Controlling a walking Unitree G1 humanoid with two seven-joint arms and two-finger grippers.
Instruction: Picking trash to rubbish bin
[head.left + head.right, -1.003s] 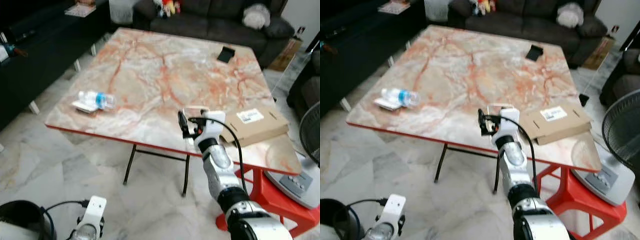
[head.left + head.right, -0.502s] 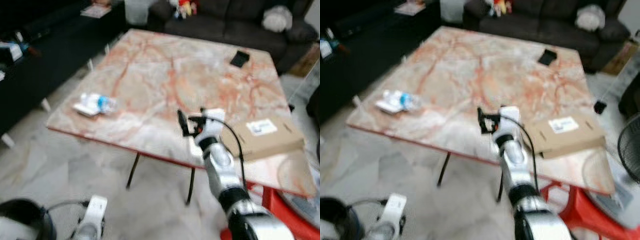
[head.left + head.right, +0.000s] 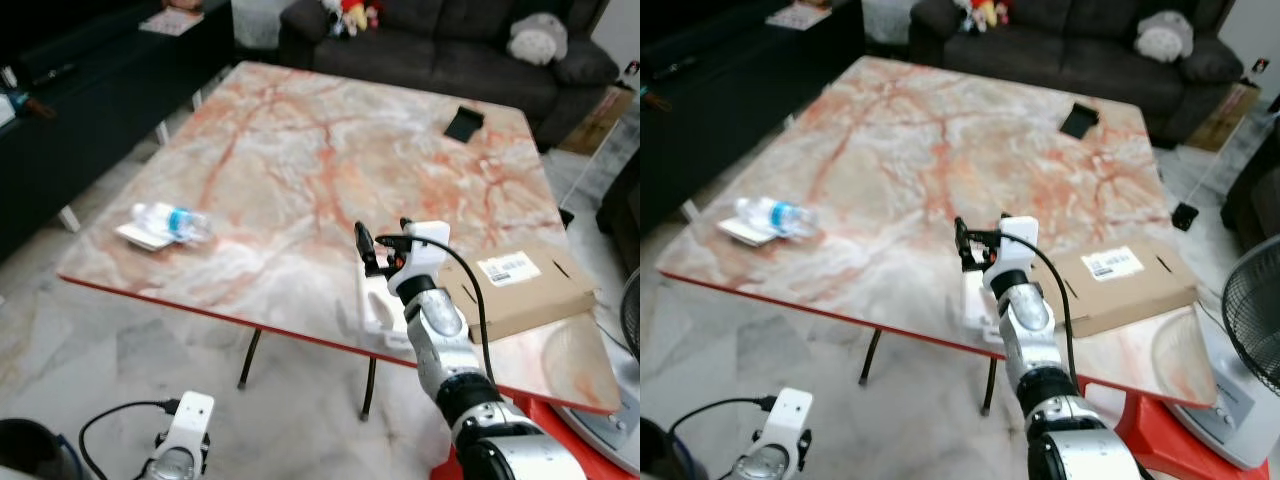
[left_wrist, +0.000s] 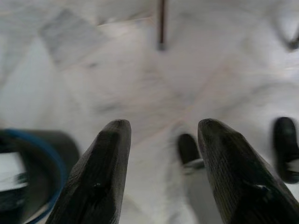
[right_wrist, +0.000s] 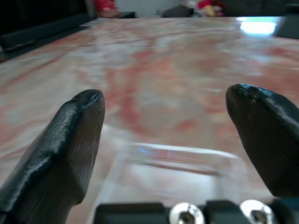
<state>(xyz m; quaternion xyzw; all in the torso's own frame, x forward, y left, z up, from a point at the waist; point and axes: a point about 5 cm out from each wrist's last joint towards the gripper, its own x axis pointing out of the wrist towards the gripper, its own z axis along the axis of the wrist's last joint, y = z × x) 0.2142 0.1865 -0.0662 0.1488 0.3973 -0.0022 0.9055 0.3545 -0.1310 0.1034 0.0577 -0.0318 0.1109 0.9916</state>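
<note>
A clear plastic bottle point(image 3: 172, 220) lies on a flat white wrapper near the left edge of the marble table point(image 3: 300, 150). A clear plastic tray point(image 3: 383, 303) sits at the table's front edge, also seen as the tray point(image 5: 174, 161) in the right wrist view. My right gripper point(image 3: 384, 240) hovers just above it, open, fingers point(image 5: 70, 135) spread wide with nothing between them. My left gripper point(image 4: 161, 168) hangs low over the floor, open and empty. The black rubbish bin point(image 4: 25, 177) stands on the floor beside it.
A flat cardboard box point(image 3: 520, 283) lies on the table right of my right arm. A small black object point(image 3: 463, 124) rests at the far side. A dark sofa point(image 3: 450, 45) stands behind, a dark cabinet point(image 3: 80, 90) to the left, a fan point(image 3: 1252, 320) to the right.
The view has shifted closer to the table. The clear tray now shows below my right gripper instead of beyond it. Both grippers stay open.
</note>
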